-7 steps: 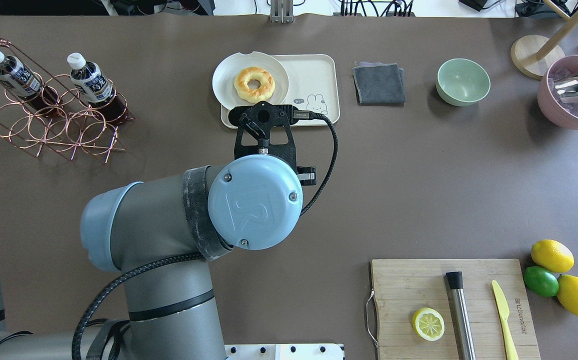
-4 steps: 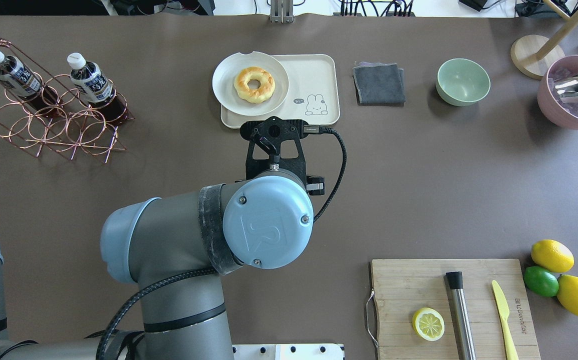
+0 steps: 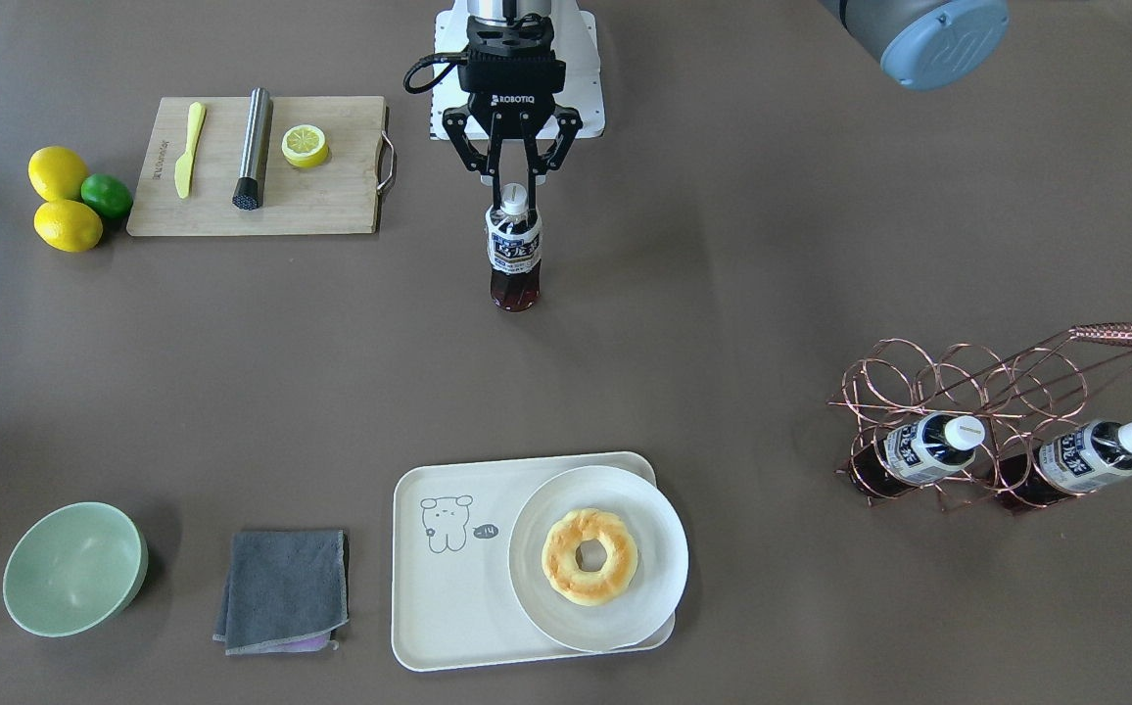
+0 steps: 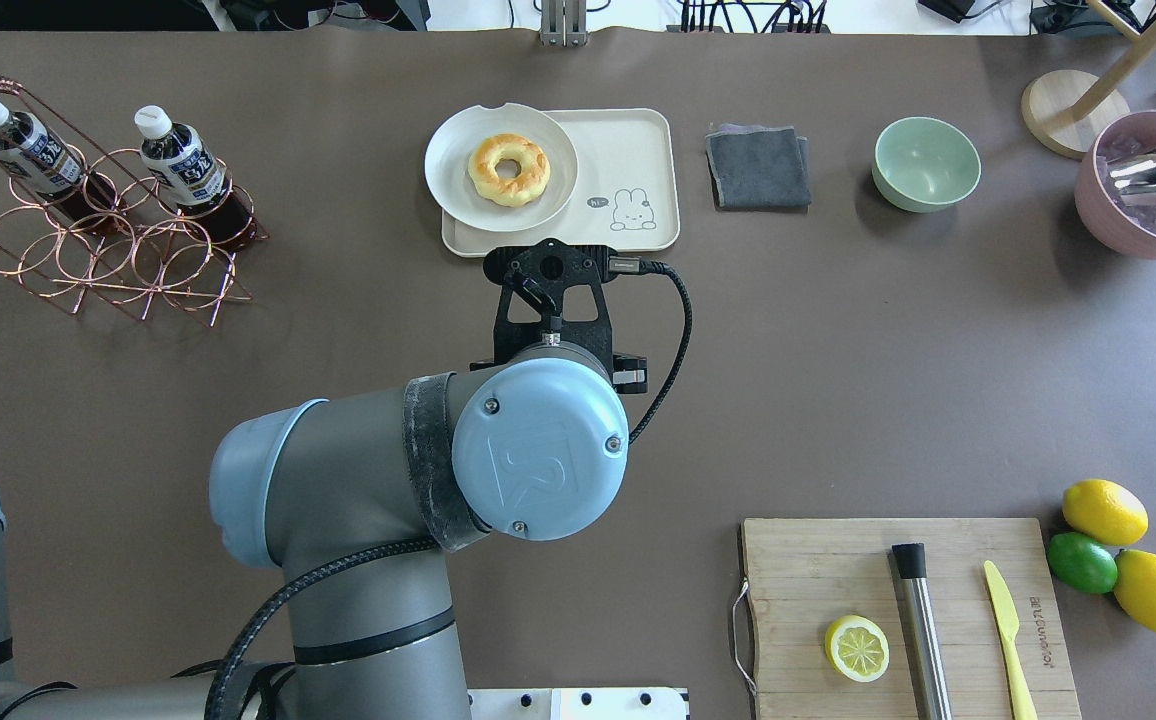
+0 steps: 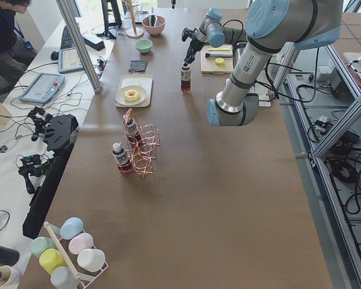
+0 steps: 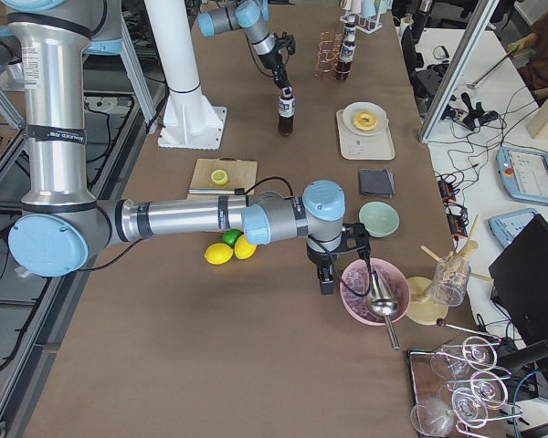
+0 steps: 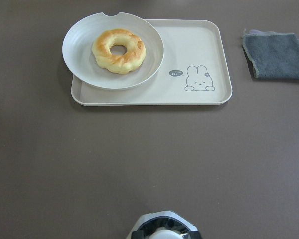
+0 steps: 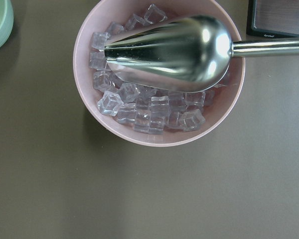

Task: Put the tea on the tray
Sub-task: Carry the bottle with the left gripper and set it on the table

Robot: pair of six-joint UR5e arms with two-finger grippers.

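Note:
The tea (image 3: 513,253), a small upright bottle of dark liquid with a white cap, stands out in the middle of the table on the robot's side. My left gripper (image 3: 512,199) is shut on its neck from above. I cannot tell if its base touches the table. In the left wrist view its cap (image 7: 164,230) shows at the bottom edge. The cream tray (image 3: 448,587) (image 4: 628,150) (image 7: 199,45) lies beyond it, apart from it, with a rabbit drawing. My right gripper (image 6: 327,274) hangs beside a pink bowl; I cannot tell whether it is open or shut.
A white plate (image 3: 664,548) with a doughnut (image 3: 589,556) covers one half of the tray. Two more bottles (image 3: 923,446) (image 3: 1085,455) lie in a copper wire rack (image 3: 948,382). Near the tray lie a grey cloth (image 3: 282,587) and green bowl (image 3: 74,568). A cutting board (image 3: 331,201) sits by the robot.
The left arm's wrist has drawn back from the tray's edge toward the robot and slightly right, then nearly stopped. Nothing else moved.

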